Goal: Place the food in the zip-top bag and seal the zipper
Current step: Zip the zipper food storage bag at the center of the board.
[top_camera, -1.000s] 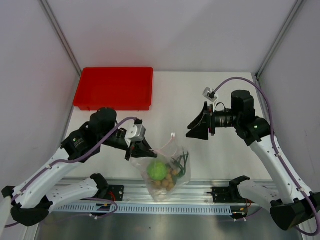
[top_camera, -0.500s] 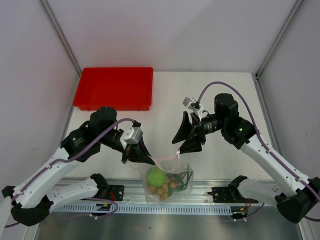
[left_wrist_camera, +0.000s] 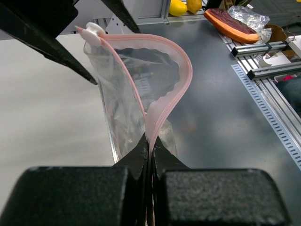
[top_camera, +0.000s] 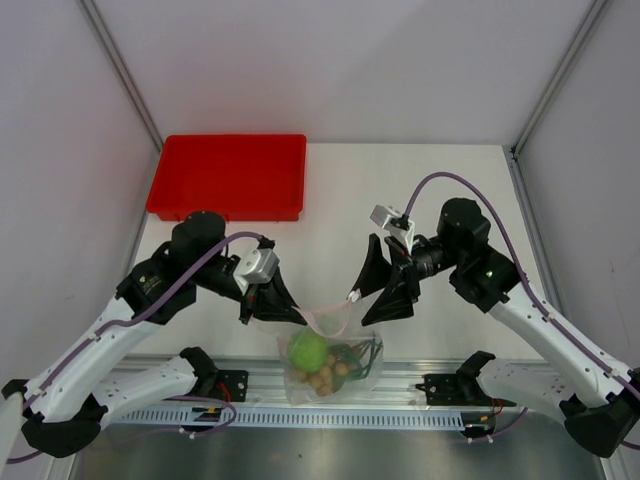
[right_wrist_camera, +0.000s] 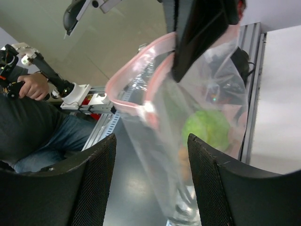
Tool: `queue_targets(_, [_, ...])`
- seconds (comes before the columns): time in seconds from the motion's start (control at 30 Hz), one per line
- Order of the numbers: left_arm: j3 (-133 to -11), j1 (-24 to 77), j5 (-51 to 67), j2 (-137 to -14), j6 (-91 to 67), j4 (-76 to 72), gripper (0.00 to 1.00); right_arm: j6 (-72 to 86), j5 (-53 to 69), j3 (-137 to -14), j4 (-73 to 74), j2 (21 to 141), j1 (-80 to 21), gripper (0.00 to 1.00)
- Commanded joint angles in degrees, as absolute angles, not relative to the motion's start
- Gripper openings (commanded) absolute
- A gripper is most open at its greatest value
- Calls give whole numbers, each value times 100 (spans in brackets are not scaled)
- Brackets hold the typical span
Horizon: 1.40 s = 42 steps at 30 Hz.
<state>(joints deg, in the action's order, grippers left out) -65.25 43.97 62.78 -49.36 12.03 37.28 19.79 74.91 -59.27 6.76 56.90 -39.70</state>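
Zip-top bag (top_camera: pixel 345 372): one clear, crinkly bag hangs between the two grippers at the near edge of the table (top_camera: pixel 330 200), its lower part in front of the metal rail (top_camera: pixel 400 378) that runs along that edge. Inside it lie one round lime-green fruit (top_camera: pixel 306 350), one bunch of tan-brown round fruits (top_camera: pixel 325 376) just beside and below the green one, and one sprig of thin green leaves (top_camera: pixel 366 352) to their right. About half a dozen of the little brown fruits show, though the plastic blurs them too much for a sure count. One pinkish zipper (top_camera: pixel 330 318) runs along the bag's mouth. Seen from the left wrist camera, its two strips bow apart into an open loop, so the mouth is not sealed. One small white slider (left_wrist_camera: pixel 91 30) sits at the far end of the strip. The left gripper (top_camera: pixel 296 318) has its two fingers pressed fully together on the near end of the zipper, pinching both strips and holding that corner up. The right gripper (top_camera: pixel 366 303) has its two fingers spread wide, one on each side of the slider end of the bag. From these views I cannot tell whether either finger touches the plastic. One red tray (top_camera: pixel 228 176) sits at the far left of the table, well apart from the bag and both arms.
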Motion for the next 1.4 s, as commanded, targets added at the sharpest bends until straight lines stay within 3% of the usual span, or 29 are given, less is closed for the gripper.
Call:
queue_targets(0.0, [-6803, 4307, 6495, -4860, 1160, 3410, 1, 2153, 7568, -5950, 351, 5564, -4148, 65])
queue_targets(0.23, [-6785, 4289, 6565, -4922, 967, 3182, 1, 2233, 7208, -6029, 123, 5862, -4701, 59])
queue_targets(0.33, [-6794, 4289, 6557, -4966, 984, 3199, 1, 2232, 6988, -6082, 70, 6011, -4790, 36])
queue_targets(0.37, [-6785, 4289, 6539, -4966, 976, 3199, 0, 2267, 6935, -6082, 70, 6029, -4799, 22])
queue_targets(0.43, [-6742, 4289, 6504, -4948, 1002, 3225, 1, 2285, 6804, -6047, 70, 6055, -4799, 3])
queue_targets(0.63, [-6522, 4263, 5891, -4940, 1046, 3287, 1, 2224, 6092, -5889, 343, 5968, -4633, 0])
queue_targets(0.73, [-6250, 4236, 5003, -4782, 897, 3200, 38, 2302, 5530, -5748, 466, 5819, -4465, 0])
queue_targets(0.77, [-6066, 4228, 4714, -4720, 862, 3104, 60, 2320, 5328, -5644, 448, 5731, -4360, 0])
queue_targets(0.83, [-5968, 4228, 4431, -4510, 748, 3006, 84, 2434, 5221, -5546, 413, 5660, -4307, 0])
queue_targets(0.9, [-5819, 4228, 4107, -4343, 668, 2787, 99, 2487, 5133, -5423, 317, 5590, -4289, 0])
queue_targets(1.23, [-5949, 4228, 3130, -4324, -420, 1618, 99, 2575, 4081, -5326, 491, 5607, -4623, 0])
queue_targets(1.37, [-6240, 4289, 3278, -4710, -755, 1433, 94, 2628, 3666, -5519, 756, 5634, -4895, 0])
